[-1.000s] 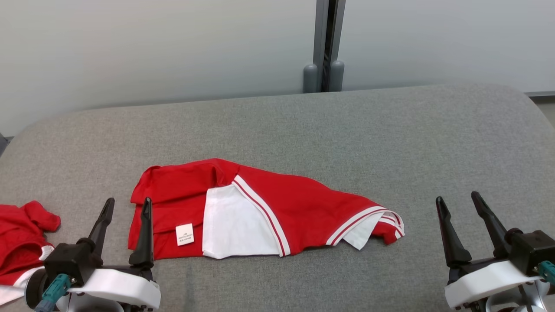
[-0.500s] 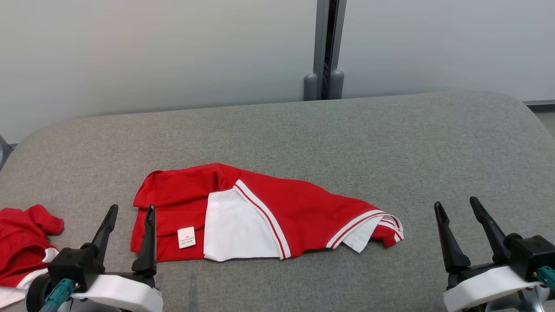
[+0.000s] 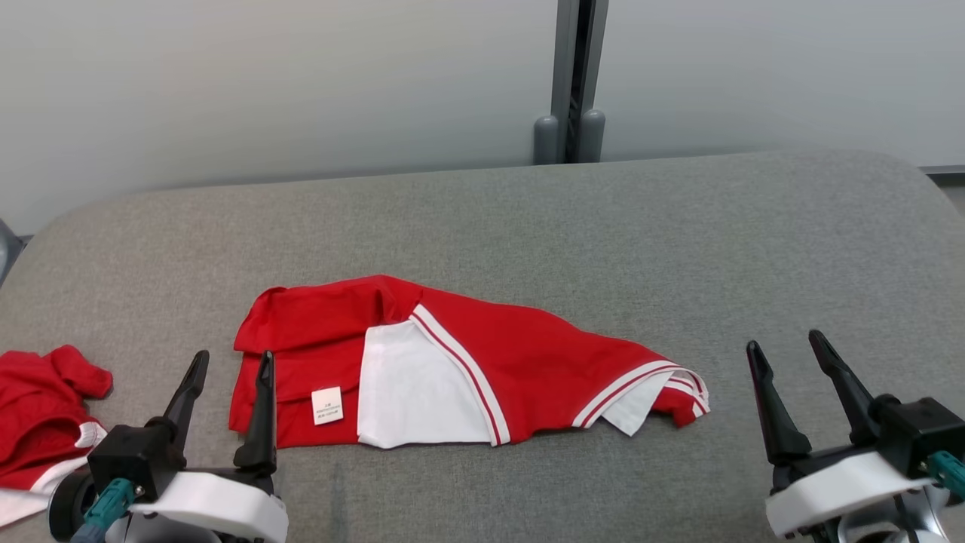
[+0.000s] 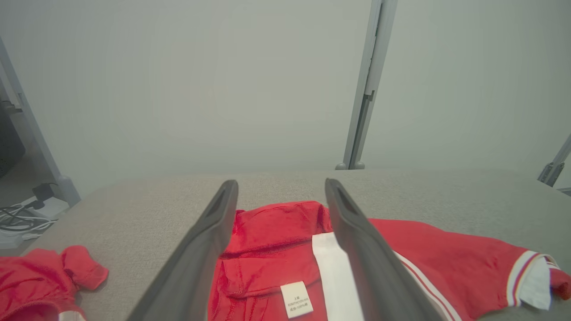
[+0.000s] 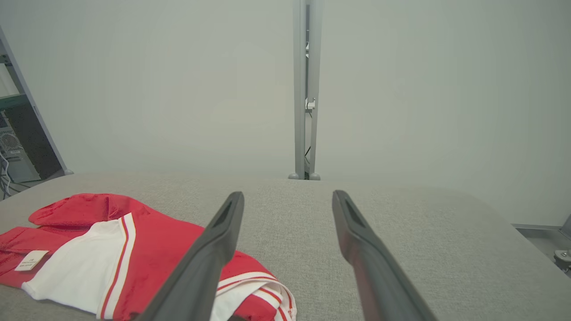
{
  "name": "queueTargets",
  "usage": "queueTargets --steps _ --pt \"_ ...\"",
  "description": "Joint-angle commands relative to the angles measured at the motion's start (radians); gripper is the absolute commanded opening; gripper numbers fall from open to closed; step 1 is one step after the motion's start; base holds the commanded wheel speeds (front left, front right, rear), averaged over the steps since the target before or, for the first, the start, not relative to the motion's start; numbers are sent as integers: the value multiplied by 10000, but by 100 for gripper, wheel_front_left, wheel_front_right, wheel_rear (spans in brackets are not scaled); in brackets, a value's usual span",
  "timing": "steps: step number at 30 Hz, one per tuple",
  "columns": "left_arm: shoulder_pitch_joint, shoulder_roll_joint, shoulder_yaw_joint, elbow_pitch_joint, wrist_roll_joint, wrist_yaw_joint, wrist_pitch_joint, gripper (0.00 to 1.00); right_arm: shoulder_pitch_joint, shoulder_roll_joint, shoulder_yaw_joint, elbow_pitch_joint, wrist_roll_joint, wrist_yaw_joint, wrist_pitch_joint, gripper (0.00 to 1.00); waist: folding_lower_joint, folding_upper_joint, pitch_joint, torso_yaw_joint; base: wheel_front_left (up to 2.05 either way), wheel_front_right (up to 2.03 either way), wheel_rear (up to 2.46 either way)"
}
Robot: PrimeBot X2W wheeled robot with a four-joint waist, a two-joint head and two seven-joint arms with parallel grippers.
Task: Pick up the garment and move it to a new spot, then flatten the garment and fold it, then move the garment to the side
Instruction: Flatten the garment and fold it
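Note:
A red garment (image 3: 543, 362) with white panels and striped trim lies rumpled on the grey padded table (image 3: 603, 226), a small white label on its left part. My left gripper (image 3: 232, 368) stands open near the front left, its fingers just beside the garment's left edge, holding nothing. Far to the right, my right gripper (image 3: 784, 348) is open and empty, apart from the garment's striped end. In the left wrist view the garment (image 4: 276, 240) shows between and beyond the fingers (image 4: 209, 236). The right wrist view has the garment (image 5: 147, 240) at lower left.
A second red and white garment (image 3: 38, 422) lies bunched at the table's left edge, also in the left wrist view (image 4: 40, 276). A pale wall with a grey post (image 3: 571, 75) stands behind the table. Cables and equipment sit on the floor at left (image 4: 22, 218).
The head camera has shifted a little, so the whole picture moves slightly. Both grippers stay open and the garment lies as before.

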State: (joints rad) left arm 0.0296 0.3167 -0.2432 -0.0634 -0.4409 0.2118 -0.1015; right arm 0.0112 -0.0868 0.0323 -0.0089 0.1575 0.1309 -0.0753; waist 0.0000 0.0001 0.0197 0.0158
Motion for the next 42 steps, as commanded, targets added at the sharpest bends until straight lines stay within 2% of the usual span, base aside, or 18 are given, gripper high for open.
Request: queueTargets --steps 1,5,11,19,27,31,32,33,34,35,36,37,42 --pt "-245 48 11 -53 42 33 -15 100 -212 -102 75 -50 -47 -3 47 100 0 -1 126 87 0 0 0" --pt "-569 -28 -137 -56 103 -64 -13 100 -741 -298 1041 7 -57 -3 210 100 0 -1 485 408 0 0 0" --pt "-1279 -302 -405 161 127 -224 -152 100 -1946 -1008 3500 401 33 -3 775 100 0 -1 1184 1111 0 0 0" --pt "-2042 -697 -710 743 31 -536 -574 100 -3546 -1947 6442 1637 468 -3 1256 100 0 -1 2009 1967 0 0 0" --pt "-2711 -1034 -871 1458 -36 -797 -992 100 -4775 -2374 8115 3381 962 -5 1316 100 0 -1 2601 2449 0 0 0" --pt "-2922 -1122 -863 1763 0 -784 -1154 100 -5200 -2462 8571 4168 1187 -6 1380 100 0 -1 2803 2473 0 0 0" --pt "-2963 -1152 -853 1826 -24 -803 -1203 100 -5292 -2467 8653 4325 1254 -8 1392 89 0 -1 2848 2453 0 0 0" --pt "-2983 -1167 -856 1886 -30 -828 -1233 100 -5396 -2497 8704 4489 1287 -17 1375 48 0 -1 2871 2439 0 0 0" --pt "-2983 -1167 -856 1886 -30 -828 -1233 100 -5396 -2497 8704 4489 1287 -17 1375 48 0 -1 2871 2439 0 0 0" --pt "-3010 -1173 -857 1956 -25 -846 -1261 100 -5476 -2517 8725 4631 1351 -28 1353 35 0 -1 2891 2424 0 0 0" --pt "-3048 -1183 -853 2014 -25 -860 -1289 100 -5545 -2522 8753 4727 1401 -29 1340 13 0 -1 2905 2411 0 0 0" --pt "-3086 -1192 -849 2065 -30 -860 -1302 100 -5610 -2525 8761 4813 1469 -29 1279 0 0 -1 2914 2393 0 0 0" --pt "-3150 -1181 -781 2256 -39 -878 -1421 100 -5994 -2514 8598 4636 1813 -28 748 0 0 -1 2898 2210 0 0 0"
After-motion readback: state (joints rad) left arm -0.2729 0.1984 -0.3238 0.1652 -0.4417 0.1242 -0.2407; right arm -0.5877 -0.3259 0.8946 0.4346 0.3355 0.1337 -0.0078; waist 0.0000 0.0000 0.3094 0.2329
